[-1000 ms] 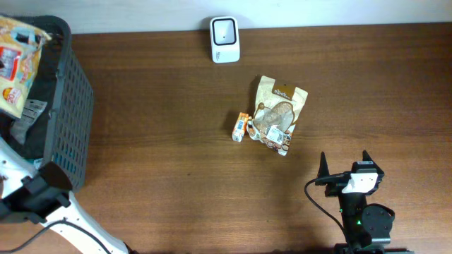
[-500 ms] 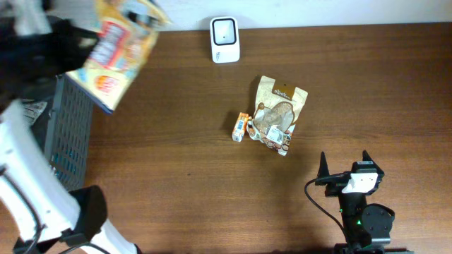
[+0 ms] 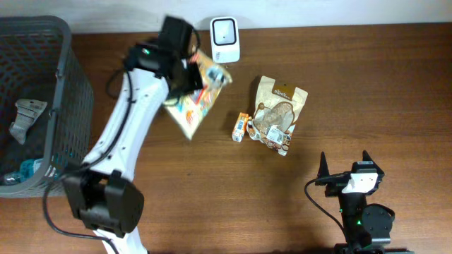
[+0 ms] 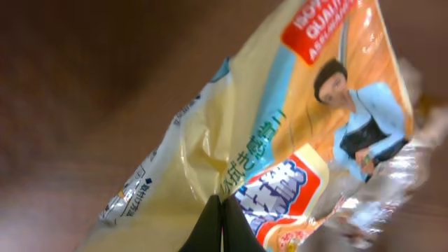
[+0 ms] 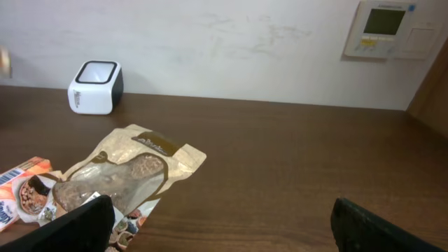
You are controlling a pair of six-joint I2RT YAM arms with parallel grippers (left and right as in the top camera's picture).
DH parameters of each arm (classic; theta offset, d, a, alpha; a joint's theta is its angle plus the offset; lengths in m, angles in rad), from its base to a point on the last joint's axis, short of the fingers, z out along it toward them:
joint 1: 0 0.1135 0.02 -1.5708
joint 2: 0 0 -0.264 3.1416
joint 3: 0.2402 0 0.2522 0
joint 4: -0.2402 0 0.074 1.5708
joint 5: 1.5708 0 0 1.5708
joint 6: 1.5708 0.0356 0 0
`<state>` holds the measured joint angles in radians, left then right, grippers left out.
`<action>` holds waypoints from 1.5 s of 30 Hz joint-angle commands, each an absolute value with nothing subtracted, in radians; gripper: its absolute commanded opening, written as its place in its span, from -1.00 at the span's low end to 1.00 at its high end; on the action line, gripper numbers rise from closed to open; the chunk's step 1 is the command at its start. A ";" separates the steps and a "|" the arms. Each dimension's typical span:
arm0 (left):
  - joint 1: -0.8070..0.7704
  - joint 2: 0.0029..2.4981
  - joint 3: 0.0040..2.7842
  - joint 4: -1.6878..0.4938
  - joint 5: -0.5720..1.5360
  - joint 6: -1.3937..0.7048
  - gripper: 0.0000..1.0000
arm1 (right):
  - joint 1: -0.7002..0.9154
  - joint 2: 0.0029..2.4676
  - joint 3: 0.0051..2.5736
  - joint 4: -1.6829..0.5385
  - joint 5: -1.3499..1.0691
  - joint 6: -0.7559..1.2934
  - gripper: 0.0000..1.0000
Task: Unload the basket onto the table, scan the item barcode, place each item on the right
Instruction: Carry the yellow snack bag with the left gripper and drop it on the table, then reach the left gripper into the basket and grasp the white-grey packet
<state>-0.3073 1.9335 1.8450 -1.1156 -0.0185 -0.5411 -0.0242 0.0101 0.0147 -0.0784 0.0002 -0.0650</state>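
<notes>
Jaws of the left gripper (image 4: pixel 221 213) are pinching shut on the edge of a crinkly yellow-and-orange plastic snack bag (image 3: pixel 198 99), holding it tilted just in front of the white box-shaped barcode scanner (image 3: pixel 224 39) at the far edge of the brown wooden table (image 3: pixel 176 197). The right gripper (image 3: pixel 344 162) is resting near the front edge, spread wide and gripping nothing, while a brown stand-up pouch (image 3: pixel 279 113) is lying between them.

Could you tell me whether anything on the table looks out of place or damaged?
Nothing is spilled or broken. The snack bag hangs crumpled and tilted from the left gripper, jaws shut on it, near the scanner. The brown pouch lies askew, with a small orange carton beside it.
</notes>
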 commanded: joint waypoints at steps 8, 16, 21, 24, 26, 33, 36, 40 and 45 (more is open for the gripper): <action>-0.377 1.920 1.366 -0.638 0.025 -0.824 -1.00 | -0.020 0.004 0.006 -0.081 0.005 -0.071 0.97; -0.456 1.911 1.357 -0.577 0.042 -0.876 -0.32 | -0.020 0.004 0.006 -0.081 0.005 -0.072 0.97; -0.454 1.790 1.414 -0.599 0.009 -0.701 0.01 | -0.020 0.004 0.006 -0.081 0.005 -0.072 0.97; -0.432 1.654 1.532 -0.735 -0.193 -0.518 0.45 | -0.020 0.004 0.006 -0.081 0.005 -0.071 0.97; -0.390 1.574 1.602 -0.787 -0.299 -0.359 0.53 | -0.020 0.004 0.006 -0.081 0.005 -0.071 0.97; 0.151 1.451 1.732 -0.751 -0.382 -0.294 0.64 | -0.020 0.004 0.006 -0.081 0.005 -0.072 0.97; 0.328 1.489 1.732 -0.707 -0.431 -0.285 0.50 | -0.020 0.004 0.006 -0.081 0.005 -0.072 0.97; 0.397 1.624 1.732 -0.682 -0.473 0.008 0.64 | -0.020 0.004 0.006 -0.081 0.005 -0.071 0.97; 0.416 1.819 1.732 -0.682 -0.532 0.184 0.86 | -0.020 0.004 0.006 -0.081 0.005 -0.071 0.97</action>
